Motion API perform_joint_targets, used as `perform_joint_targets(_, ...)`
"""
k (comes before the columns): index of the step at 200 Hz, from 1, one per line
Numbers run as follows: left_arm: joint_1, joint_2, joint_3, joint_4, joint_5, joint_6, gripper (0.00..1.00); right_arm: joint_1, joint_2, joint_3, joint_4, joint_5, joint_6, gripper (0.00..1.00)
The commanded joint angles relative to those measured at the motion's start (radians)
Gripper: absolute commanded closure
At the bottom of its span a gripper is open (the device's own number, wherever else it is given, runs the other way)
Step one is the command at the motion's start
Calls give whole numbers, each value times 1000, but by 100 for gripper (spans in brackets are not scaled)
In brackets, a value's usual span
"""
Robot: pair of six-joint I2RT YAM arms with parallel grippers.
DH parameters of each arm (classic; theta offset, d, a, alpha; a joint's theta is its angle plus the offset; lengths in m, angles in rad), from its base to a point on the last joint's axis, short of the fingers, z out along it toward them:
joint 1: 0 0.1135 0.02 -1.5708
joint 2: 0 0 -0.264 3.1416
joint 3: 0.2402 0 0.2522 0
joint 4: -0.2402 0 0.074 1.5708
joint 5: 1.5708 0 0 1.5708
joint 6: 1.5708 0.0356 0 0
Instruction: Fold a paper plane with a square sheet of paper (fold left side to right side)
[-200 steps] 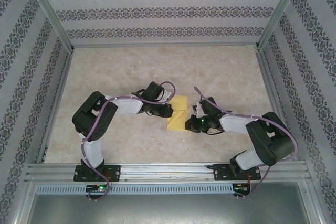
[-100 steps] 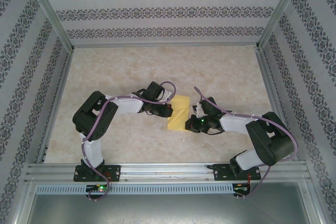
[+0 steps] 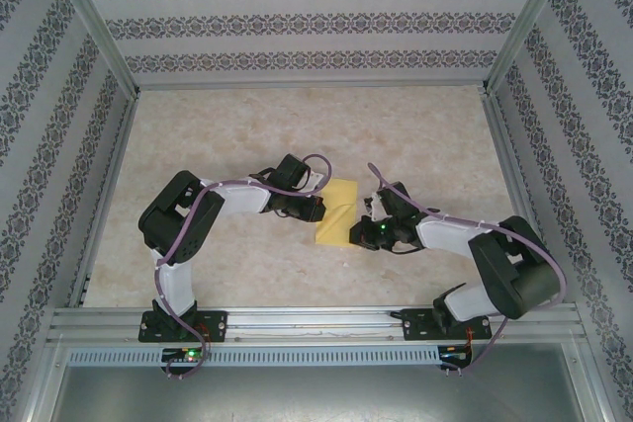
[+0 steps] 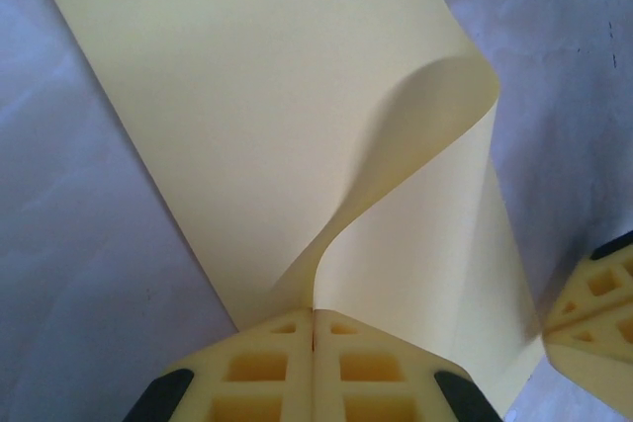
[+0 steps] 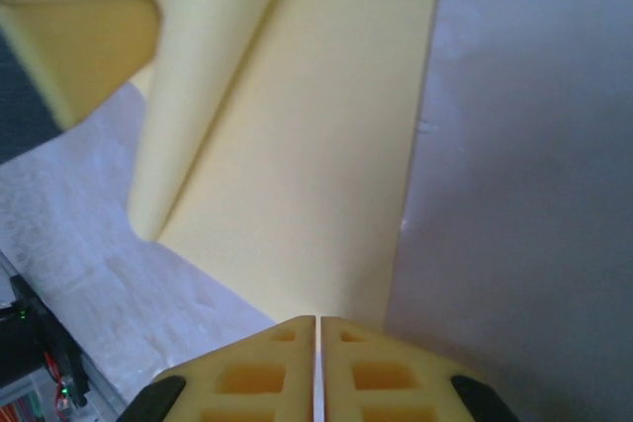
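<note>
Left wrist: left end effector (image 4: 314,318) pinching curled-up sheet (image 4: 247,96).

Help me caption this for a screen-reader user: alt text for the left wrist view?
The left gripper, shut, pinches the left edge of the square sheet of paper, holding up a flap that curls over the yellow layer. The right gripper meets the sheet's lower right edge, on a pale table.

The square sheet of paper (image 4: 247,96) runs off the left wrist view's top edge.
</note>
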Motion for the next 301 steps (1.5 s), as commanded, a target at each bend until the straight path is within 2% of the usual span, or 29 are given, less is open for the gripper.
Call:
perform_joint_targets(1,16,23,-1,-10,-7,14,100,-17,-72,1,-17,-7,14,89)
perform_joint_targets(30,16,0,-8,4,11,3,100,-9,-106,-1,4,5,42,92)
perform_joint_targets(67,15,-31,-16,17,23,-9,100,27,-46,-3,58,28,75,100)
perform_joint_targets(113,13,-52,-18,21,40,-17,100,45,32,-1,57,55,67,100)
perform_joint_targets(166,8,-85,-26,28,62,11,100,43,79,31,-64,98,-19,100)
perform_joint_targets(236,8,-46,14,-21,77,60,100,44,107,128,-276,168,-181,100)
perform_joint_targets(301,8,-9,56,-51,88,87,100,39,142,161,-301,180,-225,100)
